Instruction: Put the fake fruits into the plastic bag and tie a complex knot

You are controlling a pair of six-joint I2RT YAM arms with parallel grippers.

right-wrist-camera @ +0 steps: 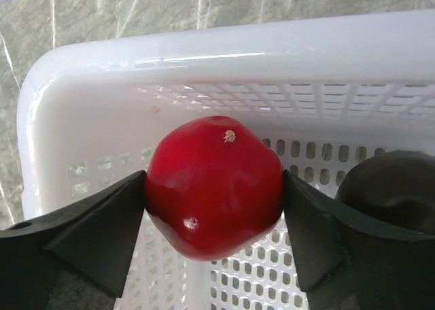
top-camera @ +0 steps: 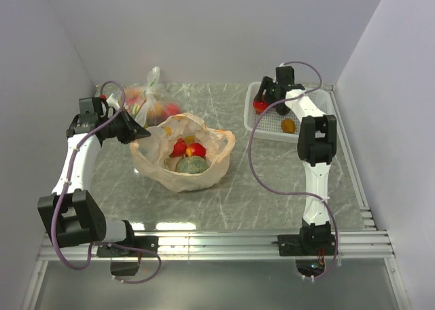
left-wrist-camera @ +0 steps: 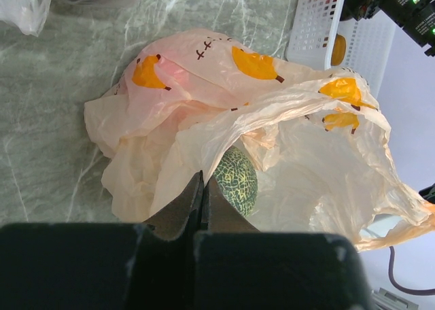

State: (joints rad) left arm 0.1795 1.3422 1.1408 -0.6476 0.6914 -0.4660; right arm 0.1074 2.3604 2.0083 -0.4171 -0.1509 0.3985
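Note:
The peach-orange plastic bag (top-camera: 217, 162) lies open at mid table with two red fruits (top-camera: 196, 149) and the green netted melon (top-camera: 193, 164) inside. My left gripper (top-camera: 138, 134) is shut on the bag's left rim. In the left wrist view the melon (left-wrist-camera: 236, 179) shows just past the closed fingertips (left-wrist-camera: 202, 184), with bag film (left-wrist-camera: 204, 85) around them. My right gripper (right-wrist-camera: 214, 198) is down in the white basket (right-wrist-camera: 204, 52), with both fingers pressed against a glossy red fruit (right-wrist-camera: 214, 187). An orange-brown fruit (top-camera: 288, 125) lies in the basket (top-camera: 319, 99).
A clear bag of mixed fruits (top-camera: 153, 99) stands at the back left, close behind the left arm. Walls close in on both sides and behind. A dark rounded thing (right-wrist-camera: 387, 187) sits in the basket behind my right finger.

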